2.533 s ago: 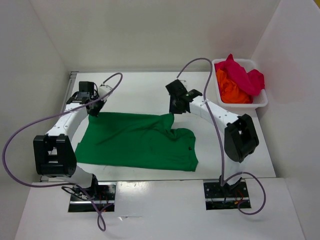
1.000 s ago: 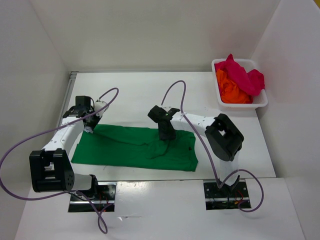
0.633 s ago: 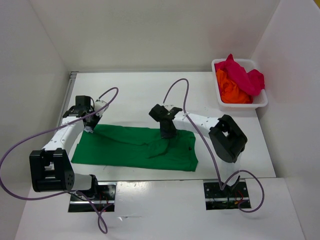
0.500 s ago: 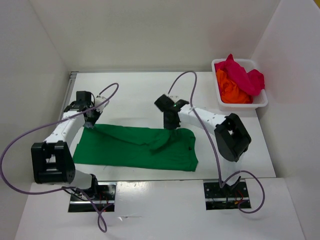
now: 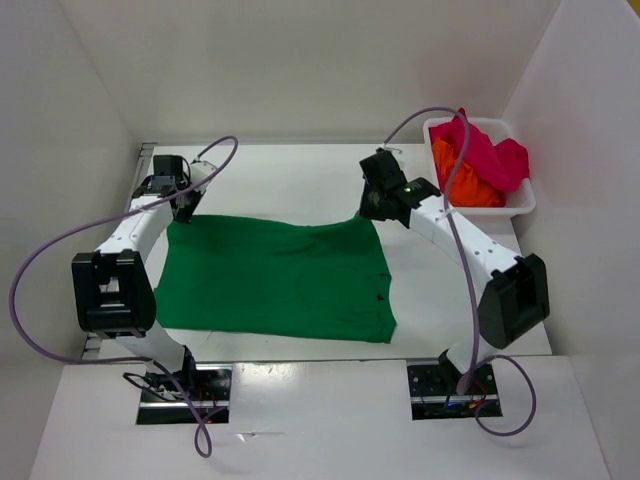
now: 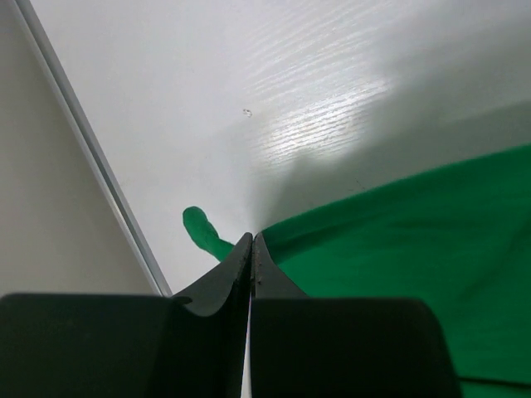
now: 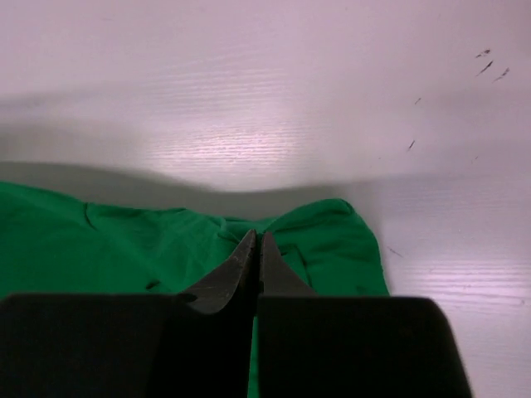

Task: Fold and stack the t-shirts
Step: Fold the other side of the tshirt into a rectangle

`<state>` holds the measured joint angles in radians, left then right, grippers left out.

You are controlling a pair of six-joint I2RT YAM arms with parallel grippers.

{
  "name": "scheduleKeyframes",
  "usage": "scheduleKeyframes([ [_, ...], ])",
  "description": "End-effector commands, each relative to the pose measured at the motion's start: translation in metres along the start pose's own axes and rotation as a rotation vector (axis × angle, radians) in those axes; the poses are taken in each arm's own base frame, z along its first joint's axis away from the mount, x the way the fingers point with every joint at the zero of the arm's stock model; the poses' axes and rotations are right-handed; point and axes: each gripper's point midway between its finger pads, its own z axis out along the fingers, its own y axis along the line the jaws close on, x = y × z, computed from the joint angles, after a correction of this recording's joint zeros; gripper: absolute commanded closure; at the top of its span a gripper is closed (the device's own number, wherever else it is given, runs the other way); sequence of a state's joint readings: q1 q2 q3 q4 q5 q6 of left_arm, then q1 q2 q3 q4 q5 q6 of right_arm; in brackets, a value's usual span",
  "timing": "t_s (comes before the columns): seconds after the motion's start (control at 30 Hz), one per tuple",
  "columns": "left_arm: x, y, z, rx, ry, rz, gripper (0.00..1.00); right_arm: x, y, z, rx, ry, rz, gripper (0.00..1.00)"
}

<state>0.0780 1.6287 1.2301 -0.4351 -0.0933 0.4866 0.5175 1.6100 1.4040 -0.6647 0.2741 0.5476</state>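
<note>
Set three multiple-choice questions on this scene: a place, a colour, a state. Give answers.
1. Where is the basket? A far right of the table; B near left; C between the arm bases.
2. The spread shirt is: A orange; B green; C red.
3. The right gripper is: A open; B shut on the shirt; C out of sight.
Answers: 1 A, it sits at the far right edge; 2 B, green cloth covers mid-table; 3 B, closed fingers pinch its far corner.

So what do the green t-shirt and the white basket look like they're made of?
Green t-shirt: soft matte cloth, possibly cotton; it lies limp and puckers at its far corners. White basket: likely rigid plastic, smooth; it keeps straight walls and a rim. Any mesh is too small to tell.
</note>
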Motion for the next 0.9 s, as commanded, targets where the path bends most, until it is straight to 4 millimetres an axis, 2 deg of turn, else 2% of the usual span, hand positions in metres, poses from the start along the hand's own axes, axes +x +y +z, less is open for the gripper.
scheduleKeyframes([
  [0.0, -0.001, 0.006, -0.006, -0.035, -0.026, -0.007, 1.0, 0.0, 0.005, -0.025, -0.083, -0.028, 0.04, 1.0],
  [0.03, 0.0, 0.005, -0.01, -0.038, -0.029, -0.008, 1.0, 0.008, 0.007, -0.029, -0.099, -0.016, 0.043, 1.0],
  [0.07, 0.005, 0.002, -0.008, -0.03, -0.018, 0.004, 1.0, 0.025, 0.0, -0.026, -0.087, 0.02, 0.061, 1.0],
  [0.1, 0.013, -0.002, -0.011, -0.026, -0.01, 0.018, 1.0, 0.032, 0.003, -0.037, -0.123, 0.027, 0.071, 1.0],
  [0.13, 0.018, -0.007, -0.011, -0.013, -0.007, 0.019, 1.0, 0.041, 0.0, -0.039, -0.127, 0.046, 0.085, 1.0],
  [0.17, 0.023, -0.012, -0.011, 0.001, -0.002, 0.034, 1.0, 0.064, -0.009, -0.034, -0.109, 0.095, 0.111, 1.0],
  [0.2, 0.028, -0.014, -0.013, 0.003, 0.001, 0.048, 1.0, 0.071, -0.012, -0.04, -0.121, 0.105, 0.13, 1.0],
  [0.23, 0.036, -0.019, -0.011, 0.016, 0.02, 0.049, 1.0, 0.085, -0.012, -0.041, -0.13, 0.137, 0.137, 1.0],
  [0.27, 0.05, -0.028, -0.009, 0.034, 0.046, 0.068, 1.0, 0.106, -0.022, -0.036, -0.107, 0.184, 0.144, 1.0],
  [0.33, 0.064, -0.033, -0.008, 0.04, 0.075, 0.096, 1.0, 0.121, -0.021, -0.035, -0.116, 0.215, 0.177, 1.0],
  [0.37, 0.074, -0.037, -0.007, 0.043, 0.1, 0.098, 1.0, 0.137, -0.02, -0.035, -0.112, 0.245, 0.161, 1.0],
  [0.43, 0.081, -0.039, -0.008, 0.042, 0.114, 0.11, 1.0, 0.149, -0.024, -0.03, -0.08, 0.269, 0.181, 1.0],
  [0.47, 0.087, -0.042, -0.008, 0.053, 0.129, 0.121, 1.0, 0.148, -0.025, -0.029, -0.074, 0.263, 0.181, 1.0],
  [0.57, 0.089, -0.036, -0.018, 0.016, 0.135, 0.122, 1.0, 0.165, -0.031, -0.026, -0.033, 0.308, 0.186, 1.0],
  [0.6, 0.092, -0.034, -0.021, 0.003, 0.147, 0.123, 1.0, 0.165, -0.031, -0.026, -0.033, 0.309, 0.186, 1.0],
  [0.73, 0.102, -0.033, -0.029, -0.016, 0.157, 0.16, 1.0, 0.182, -0.035, -0.024, -0.013, 0.342, 0.169, 1.0],
  [0.87, 0.117, -0.04, -0.028, 0.0, 0.198, 0.175, 1.0, 0.196, -0.035, -0.018, 0.007, 0.395, 0.152, 1.0],
])
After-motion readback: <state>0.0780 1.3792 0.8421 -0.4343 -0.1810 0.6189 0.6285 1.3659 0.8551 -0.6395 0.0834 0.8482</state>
